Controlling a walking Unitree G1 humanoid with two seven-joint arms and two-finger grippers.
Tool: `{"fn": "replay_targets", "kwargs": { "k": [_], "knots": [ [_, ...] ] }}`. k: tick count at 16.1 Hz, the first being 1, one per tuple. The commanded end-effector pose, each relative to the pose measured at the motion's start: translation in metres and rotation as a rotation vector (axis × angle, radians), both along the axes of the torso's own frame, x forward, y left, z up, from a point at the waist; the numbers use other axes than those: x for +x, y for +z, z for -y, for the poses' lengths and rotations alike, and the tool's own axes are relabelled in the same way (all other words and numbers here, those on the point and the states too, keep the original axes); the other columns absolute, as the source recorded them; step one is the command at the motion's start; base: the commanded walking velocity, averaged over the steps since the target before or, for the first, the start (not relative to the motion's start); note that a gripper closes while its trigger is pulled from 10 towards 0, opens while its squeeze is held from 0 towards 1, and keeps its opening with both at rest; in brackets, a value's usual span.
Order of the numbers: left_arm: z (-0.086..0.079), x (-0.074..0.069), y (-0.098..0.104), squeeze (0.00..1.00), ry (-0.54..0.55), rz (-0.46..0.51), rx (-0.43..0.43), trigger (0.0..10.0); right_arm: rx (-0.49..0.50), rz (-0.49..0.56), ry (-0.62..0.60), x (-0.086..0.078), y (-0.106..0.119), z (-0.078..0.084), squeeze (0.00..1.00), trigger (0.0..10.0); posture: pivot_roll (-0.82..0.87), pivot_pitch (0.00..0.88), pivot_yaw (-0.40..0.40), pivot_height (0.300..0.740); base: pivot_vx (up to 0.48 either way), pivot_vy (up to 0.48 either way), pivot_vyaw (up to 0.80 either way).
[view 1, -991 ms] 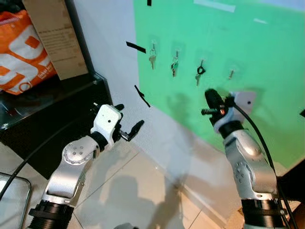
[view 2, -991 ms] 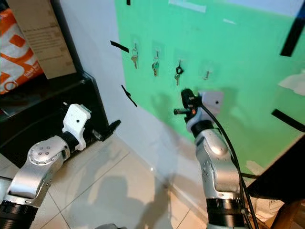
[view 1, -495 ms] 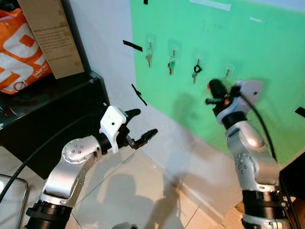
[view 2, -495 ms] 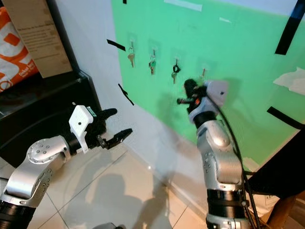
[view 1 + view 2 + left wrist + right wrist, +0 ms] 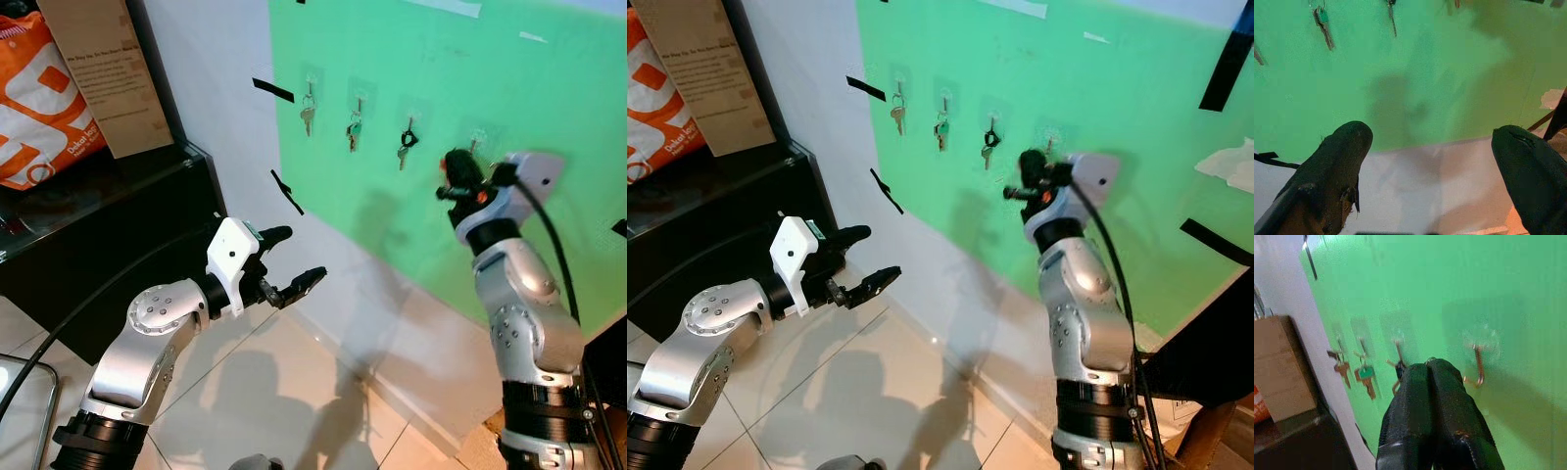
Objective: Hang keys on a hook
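Up at the frame's upper right, the right gripper (image 5: 458, 168), fingers pressed together, nears the empty hook (image 5: 1478, 364); next comes fine alignment. The left gripper (image 5: 294, 264) waits spread apart.

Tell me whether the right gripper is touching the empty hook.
Apart. In the right wrist view, green wall shows between the shut right gripper and the empty hook beside it.

Indoor test or demonstration area within a home-like room. Indicators: a green panel (image 5: 470, 117) fixed to a white wall, black tape strips (image 5: 273, 91) as markers, a row of wall hooks carrying keys (image 5: 309, 116), a tiled floor (image 5: 294, 392), and an orange bag (image 5: 44, 108) on black furniture.
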State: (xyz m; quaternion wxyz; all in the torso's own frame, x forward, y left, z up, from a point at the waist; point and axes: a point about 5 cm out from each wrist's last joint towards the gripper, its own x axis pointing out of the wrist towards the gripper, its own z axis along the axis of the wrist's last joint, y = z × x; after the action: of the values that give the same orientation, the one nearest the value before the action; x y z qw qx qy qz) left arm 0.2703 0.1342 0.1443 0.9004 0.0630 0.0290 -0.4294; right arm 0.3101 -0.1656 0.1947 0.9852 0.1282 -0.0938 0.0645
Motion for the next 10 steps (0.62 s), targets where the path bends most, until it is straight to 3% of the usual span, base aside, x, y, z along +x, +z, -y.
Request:
{"fn": "replay_targets", "kwargs": {
  "k": [1,10],
  "knots": [
    [0.0000,-0.0007,0.0046,0.00,-0.008,0.013,0.011,10.0,0.015,0.001,0.005,-0.0002,0.0036,-0.0008,0.00,10.0,-0.04,0.000,0.044,0.740,0.000,0.000,0.00],
    [-0.0003,-0.0015,0.0041,0.00,-0.018,0.004,0.013,10.0,0.059,-0.044,-0.045,0.0027,0.0017,0.0045,0.00,10.0,-0.04,0.000,0.048,0.740,0.000,0.000,0.00]
  ]
}}
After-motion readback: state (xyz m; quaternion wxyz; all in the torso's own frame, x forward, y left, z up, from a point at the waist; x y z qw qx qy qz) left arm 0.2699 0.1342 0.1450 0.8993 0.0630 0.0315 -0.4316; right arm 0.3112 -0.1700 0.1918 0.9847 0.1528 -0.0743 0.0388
